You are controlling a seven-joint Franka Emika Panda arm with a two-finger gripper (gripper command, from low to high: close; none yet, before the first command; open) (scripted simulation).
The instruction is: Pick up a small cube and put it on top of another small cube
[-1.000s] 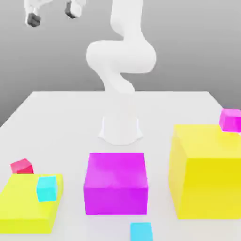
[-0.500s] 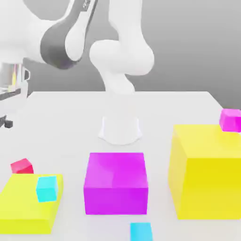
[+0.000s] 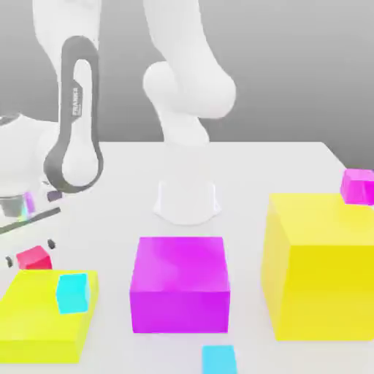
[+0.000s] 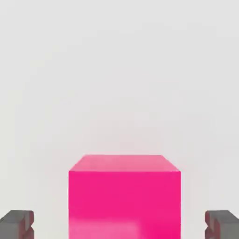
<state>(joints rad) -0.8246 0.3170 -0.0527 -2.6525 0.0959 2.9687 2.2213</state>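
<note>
Item, the small red cube (image 3: 33,258): at the exterior view's left, just past the far edge of the flat yellow slab (image 3: 38,321), which hides its lower part from where I stand; seemingly on the white tabletop (image 3: 248,168).

Item, the two-finger gripper (image 4: 119,224): released, one fingertip to either side of the red cube, daylight between each and its wall; nothing gripped.

Step in hand, by my judgement: the grasp. Best done with the pair centred, so that both pads meet opposite flat faces together; in the hand view the cube's edge runs square to them, and the gaps look near enough even. The fingers want to reach well down the sides, short of the tabletop, before they close evenly; a shallow pinch could let the cube tip. The slab stands close on the near side, so a straight rise seems wiser than any early sweep towards it. A check that the cube lifts level should precede the carry.

Condition of the piece: plain, glossy, sharp-edged, no marking seen. Deep red across the room; hot pink in the hand view, with one paler face and a soft pale sheen low on the broad one. Upright, turned somewhat askew to the slab. Likely to grip well on its flat sides, though the gloss may prove slippery.

Possible seat for it: the small cyan cube (image 3: 73,294) by the slab's right side; which cube is meant, I cannot tell.
</note>
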